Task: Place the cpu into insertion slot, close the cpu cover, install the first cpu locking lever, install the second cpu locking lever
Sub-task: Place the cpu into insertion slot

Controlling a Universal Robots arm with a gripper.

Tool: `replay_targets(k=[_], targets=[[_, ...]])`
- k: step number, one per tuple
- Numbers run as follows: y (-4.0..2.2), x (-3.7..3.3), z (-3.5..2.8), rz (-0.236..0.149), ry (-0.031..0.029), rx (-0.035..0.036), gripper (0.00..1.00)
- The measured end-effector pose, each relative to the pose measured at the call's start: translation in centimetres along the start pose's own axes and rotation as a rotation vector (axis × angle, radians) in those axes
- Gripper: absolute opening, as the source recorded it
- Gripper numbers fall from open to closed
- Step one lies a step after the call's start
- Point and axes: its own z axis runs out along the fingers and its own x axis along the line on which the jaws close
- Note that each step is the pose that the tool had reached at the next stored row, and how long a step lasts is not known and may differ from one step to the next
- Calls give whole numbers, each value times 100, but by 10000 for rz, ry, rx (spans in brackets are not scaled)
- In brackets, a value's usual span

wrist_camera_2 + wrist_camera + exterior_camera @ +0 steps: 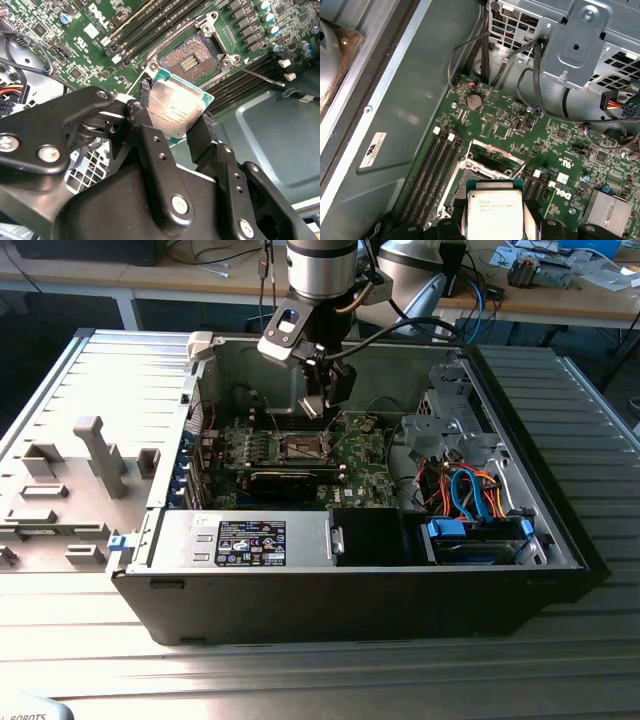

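Clamped on the flat silver-grey square cpu, the black end effector hangs with the dark-centred, silver-rimmed insertion slot open just beyond it.

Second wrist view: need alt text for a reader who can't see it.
The tool grips the cpu by opposite edges, silver top facing the camera, over the green circuit board. The uncovered insertion slot lies just beyond the chip.
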Motion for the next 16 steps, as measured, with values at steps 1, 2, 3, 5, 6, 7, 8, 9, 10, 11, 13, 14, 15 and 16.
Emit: replay_targets(k=[1,2,3,5,6,7,8,9,10,11,13,14,15,16], targets=[[0,0,1,31,-8,2,54],[0,0,2,70,-16,3,54],[0,0,2,95,-21,5,54],[0,0,2,129,-29,7,54],[0,0,3,159,-36,9,54],[0,0,3,174,-39,10,54],[0,0,3,190,-43,10,54],[0,0,3,211,-47,11,54],[0,0,4,224,-50,12,54],[0,0,4,240,-53,13,54],[0,0,4,284,-63,16,54],[0,0,4,301,-67,16,54],[0,0,5,317,-71,17,54],[0,0,5,341,-76,18,54]])
